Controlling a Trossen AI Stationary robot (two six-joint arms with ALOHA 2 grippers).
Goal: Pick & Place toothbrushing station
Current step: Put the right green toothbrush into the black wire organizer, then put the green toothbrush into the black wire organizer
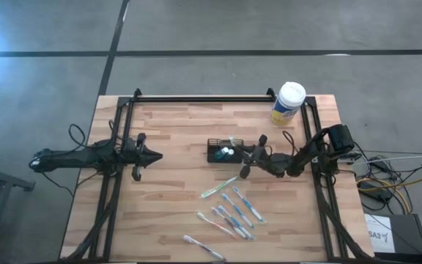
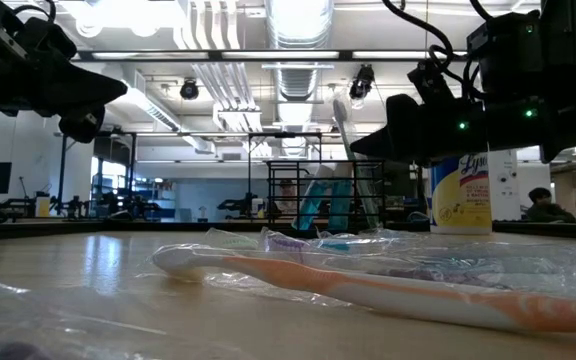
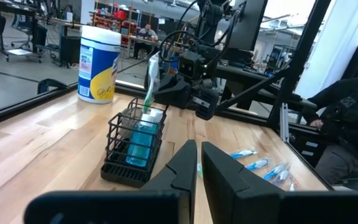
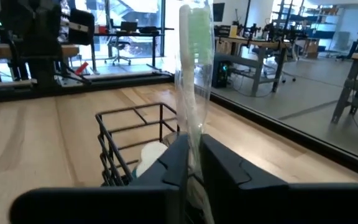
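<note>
The toothbrushing station (image 1: 222,151) is a small black wire caddy in the middle of the table, also seen in the left wrist view (image 3: 132,146). It holds a blue bottle with a white cap (image 3: 140,138). A green toothbrush in a clear wrapper (image 4: 194,50) stands upright at the caddy's right end, and my right gripper (image 1: 242,154) is shut on it. My left gripper (image 1: 152,155) hovers shut and holding nothing over the table's left half, pointing at the caddy. My right gripper pinches the wrapped toothbrush between its two fingers at the upper part of the shaft (image 4: 195,134). The fingers come level from the table's right side and lie across it. The toothbrush (image 3: 150,81) stands nearly upright, its lower end down inside the caddy (image 4: 135,124).
A white-lidded, yellow-labelled canister (image 1: 289,103) stands at the far right of the table. Several wrapped toothbrushes (image 1: 234,209) lie loose on the near half, one green (image 1: 218,189) and one close to the front edge (image 1: 204,248). The table's left half is bare wood.
</note>
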